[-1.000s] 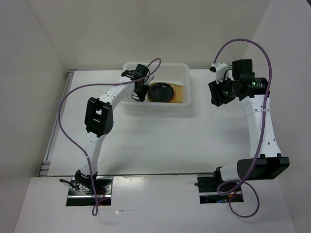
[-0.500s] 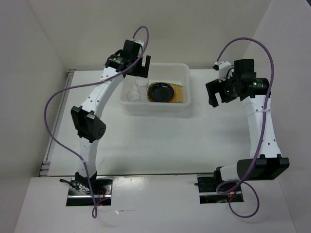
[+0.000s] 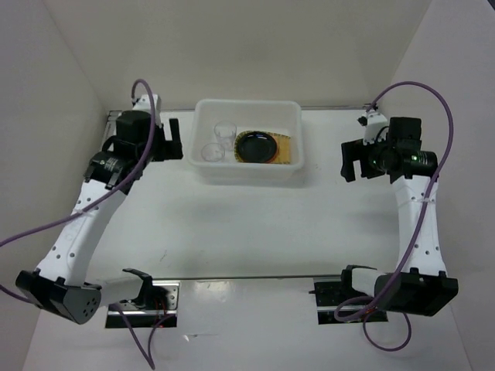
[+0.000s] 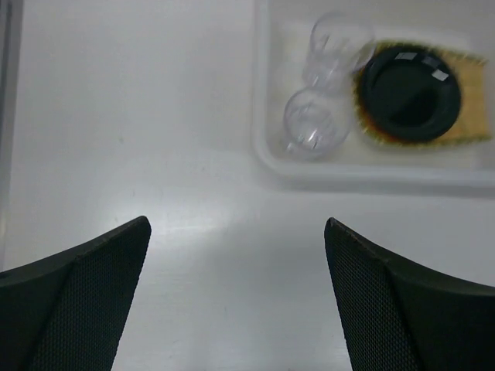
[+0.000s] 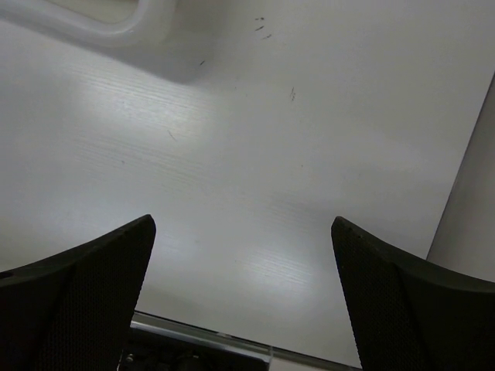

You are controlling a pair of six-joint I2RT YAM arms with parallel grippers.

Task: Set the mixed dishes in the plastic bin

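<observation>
The white plastic bin (image 3: 249,175) stands at the far middle of the table. Inside it lie two clear cups (image 3: 224,131) (image 3: 210,152), the black plate (image 3: 257,146) and the tan bamboo tray (image 3: 288,147) under the plate. The left wrist view shows the bin (image 4: 264,151), both cups (image 4: 339,39) (image 4: 313,131), the black plate (image 4: 408,91) with an orange edge around it, and the tray (image 4: 473,116). My left gripper (image 3: 173,139) (image 4: 236,224) is open and empty, left of the bin. My right gripper (image 3: 348,161) (image 5: 244,222) is open and empty, right of the bin.
White walls close in the table on the left, back and right. A metal rail (image 3: 114,116) runs along the table's left edge. A corner of the bin (image 5: 147,23) shows at the top of the right wrist view. The arm bases sit at the near edge.
My left arm has pulled out of the bin and swung left, over the table beside it. The two cups stay in the bin. My right gripper drifted slightly right and nearer.
</observation>
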